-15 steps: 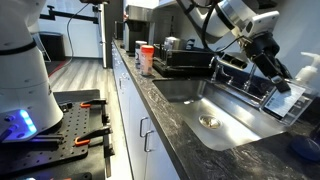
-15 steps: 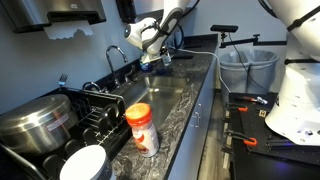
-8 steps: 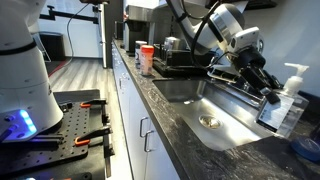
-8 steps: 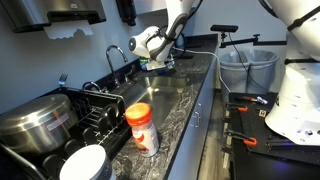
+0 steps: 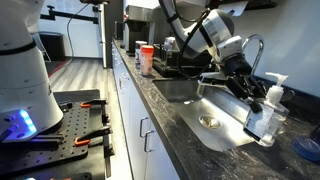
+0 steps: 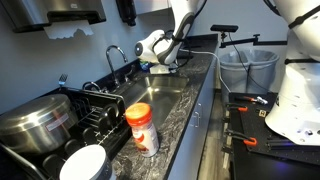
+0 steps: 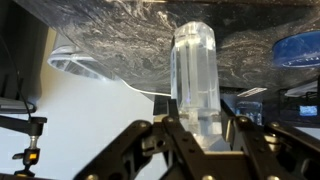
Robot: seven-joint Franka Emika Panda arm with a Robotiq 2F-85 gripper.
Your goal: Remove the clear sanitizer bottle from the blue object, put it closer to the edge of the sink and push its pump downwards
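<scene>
The clear sanitizer bottle [image 5: 263, 118], white pump [image 5: 275, 82] on top, is clamped between the jaws of the gripper [image 5: 254, 102] at the right end of the sink [image 5: 185, 92], over the dark marbled counter. The blue object [image 7: 298, 45] lies apart, further right.

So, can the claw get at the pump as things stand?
Probably not yet: the claw is shut on the clear sanitizer bottle itself. The pump is uncovered above, but the claw must let go first.
</scene>
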